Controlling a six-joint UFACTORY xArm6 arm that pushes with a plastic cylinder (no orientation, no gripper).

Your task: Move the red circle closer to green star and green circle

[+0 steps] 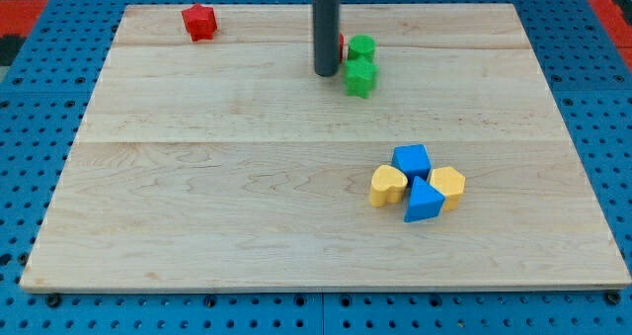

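The red circle (342, 47) shows only as a thin red sliver behind the rod, just left of the green circle (362, 47) near the view's top. The green star (360, 77) lies just below the green circle. The dark rod comes down from the view's top, and my tip (326, 74) rests on the board just left of the green star, in front of the red circle and hiding most of it.
A red star (198, 22) sits at the view's top left. At the lower right a cluster holds a blue block (412, 161), a yellow heart (387, 187), a blue triangle (424, 202) and a yellow block (448, 186). The wooden board (197, 197) lies on blue pegboard.
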